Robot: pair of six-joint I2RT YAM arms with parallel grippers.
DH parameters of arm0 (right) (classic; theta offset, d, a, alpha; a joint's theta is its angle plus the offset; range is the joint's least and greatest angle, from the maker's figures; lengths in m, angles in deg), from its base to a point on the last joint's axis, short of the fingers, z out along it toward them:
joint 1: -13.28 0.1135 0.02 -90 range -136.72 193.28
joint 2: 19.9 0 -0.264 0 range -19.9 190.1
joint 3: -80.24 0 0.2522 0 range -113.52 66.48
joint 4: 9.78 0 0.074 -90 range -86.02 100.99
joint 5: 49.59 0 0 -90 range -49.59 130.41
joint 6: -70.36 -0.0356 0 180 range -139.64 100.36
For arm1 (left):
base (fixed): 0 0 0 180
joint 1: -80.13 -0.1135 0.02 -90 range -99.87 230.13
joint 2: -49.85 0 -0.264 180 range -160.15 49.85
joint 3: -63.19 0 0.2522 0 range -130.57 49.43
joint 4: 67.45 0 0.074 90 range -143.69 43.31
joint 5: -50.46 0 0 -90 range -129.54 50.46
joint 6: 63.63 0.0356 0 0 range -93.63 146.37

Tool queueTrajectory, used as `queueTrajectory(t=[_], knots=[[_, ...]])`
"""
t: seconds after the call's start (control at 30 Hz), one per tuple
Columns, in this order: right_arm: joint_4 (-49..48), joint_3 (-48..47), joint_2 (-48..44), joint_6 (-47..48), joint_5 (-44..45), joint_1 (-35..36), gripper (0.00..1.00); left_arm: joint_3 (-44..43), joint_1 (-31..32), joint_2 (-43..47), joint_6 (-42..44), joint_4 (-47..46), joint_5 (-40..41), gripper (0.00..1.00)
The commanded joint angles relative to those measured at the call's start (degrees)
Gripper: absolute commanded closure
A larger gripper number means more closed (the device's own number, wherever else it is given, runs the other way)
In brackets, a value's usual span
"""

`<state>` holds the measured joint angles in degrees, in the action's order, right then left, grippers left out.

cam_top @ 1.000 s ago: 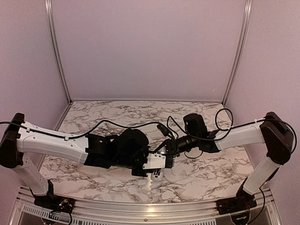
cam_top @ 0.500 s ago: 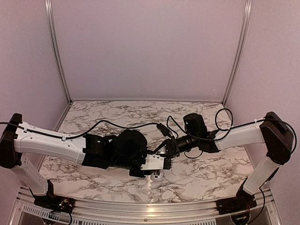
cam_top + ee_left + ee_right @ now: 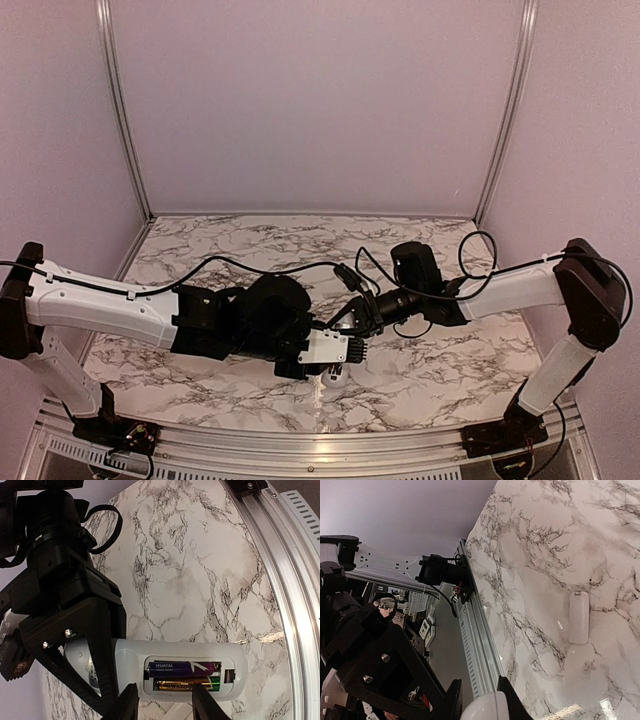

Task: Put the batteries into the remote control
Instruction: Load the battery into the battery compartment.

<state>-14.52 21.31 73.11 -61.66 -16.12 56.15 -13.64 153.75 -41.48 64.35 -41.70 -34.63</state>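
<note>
batteries [image 3: 180, 668] both sit in the open bay of the remote control [image 3: 131, 667], which the right gripper [image 3: 482, 705] clamps by the end away from the bay, probably to steady it. left gripper [image 3: 165, 705] hovers just beside the bay, fingers parted, holding nothing. battery cover [image 3: 579, 617] lies on the table [image 3: 200, 555], well apart from the remote. the rail [image 3: 280, 580] runs past the remote's bay end, with marble between leaving room to move.

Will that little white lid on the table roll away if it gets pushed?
Probably not: the lid looks flat and lies flat, so it should slide rather than roll. The table looks glossy, so it may skid easily. It seems thin, so likely light and hard to pinch up.
</note>
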Motion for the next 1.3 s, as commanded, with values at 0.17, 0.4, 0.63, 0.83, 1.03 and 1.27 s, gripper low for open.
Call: queueTrajectory(t=[0.17,0.4,0.63,0.83,1.03,1.27], knots=[[-1.61,-2.18,1.04,-0.45,-0.60,0.68,1.00,-2.21,0.47,-1.15,0.12,-1.38,-1.54,0.62],[-1.24,-2.29,1.06,-0.19,-0.46,0.84,1.00,-3.00,0.51,-2.38,0.34,-1.32,-1.04,0.64],[1.68,-3.42,0.99,2.05,0.45,1.66,1.00,-3.43,0.47,-3.53,0.20,-1.29,-0.86,0.69],[2.09,-3.76,0.87,2.24,0.46,1.76,1.00,-3.51,0.47,-4.10,0.44,-0.20,-0.98,0.74],[1.89,-3.98,0.69,1.94,-0.12,1.70,1.00,-3.98,0.47,-5.44,0.72,2.46,-1.13,0.80],[-0.68,-3.75,0.03,-0.15,-1.33,1.67,1.00,-4.02,0.55,-6.78,0.44,4.62,-1.30,0.85]])
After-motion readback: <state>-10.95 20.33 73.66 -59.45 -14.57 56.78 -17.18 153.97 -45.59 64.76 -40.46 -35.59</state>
